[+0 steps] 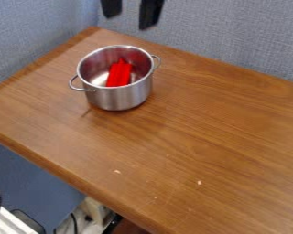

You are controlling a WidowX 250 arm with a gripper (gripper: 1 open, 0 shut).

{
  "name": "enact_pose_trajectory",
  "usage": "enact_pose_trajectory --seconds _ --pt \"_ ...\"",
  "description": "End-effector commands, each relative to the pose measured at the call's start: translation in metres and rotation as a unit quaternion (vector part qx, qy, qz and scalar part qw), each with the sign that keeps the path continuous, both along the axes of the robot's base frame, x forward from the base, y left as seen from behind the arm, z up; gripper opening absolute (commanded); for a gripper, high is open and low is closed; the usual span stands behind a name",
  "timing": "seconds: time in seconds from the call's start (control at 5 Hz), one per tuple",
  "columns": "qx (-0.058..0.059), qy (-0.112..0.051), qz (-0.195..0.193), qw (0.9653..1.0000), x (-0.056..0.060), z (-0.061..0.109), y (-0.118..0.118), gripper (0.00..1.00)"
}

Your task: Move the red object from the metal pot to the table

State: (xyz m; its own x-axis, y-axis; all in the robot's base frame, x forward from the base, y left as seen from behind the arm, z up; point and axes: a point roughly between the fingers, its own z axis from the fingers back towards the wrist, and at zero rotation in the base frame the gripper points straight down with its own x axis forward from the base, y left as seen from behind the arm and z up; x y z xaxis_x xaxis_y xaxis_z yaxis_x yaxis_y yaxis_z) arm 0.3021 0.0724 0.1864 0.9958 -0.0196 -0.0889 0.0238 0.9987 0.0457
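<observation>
The metal pot (114, 90) stands on the table (198, 128) near its back left corner. Inside it the red object (118, 70) leans on a slant, one end up against the far wall. At the frame's top edge only the two dark fingertips (150, 11) of my gripper (129, 9) show. They hang well above the pot's far rim, spread apart and open, with nothing between them.
A blue-grey wall (234, 37) runs behind the table. The table's front edge (63, 178) cuts diagonally from the left to the bottom, with floor and some clutter (88, 221) beyond it.
</observation>
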Motion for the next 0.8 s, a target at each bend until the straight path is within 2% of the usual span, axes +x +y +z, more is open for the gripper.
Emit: enact_pose_trajectory --seconds 0.0,0.2,0.6 --pt "0.001 -0.018 0.042 0.9990 0.009 0.006 0.013 1.00" --pt "0.000 -0.008 0.062 0.9981 0.012 -0.003 0.002 1.00" --pt "-0.002 0.012 0.076 0.9971 0.006 -0.014 0.007 1.00"
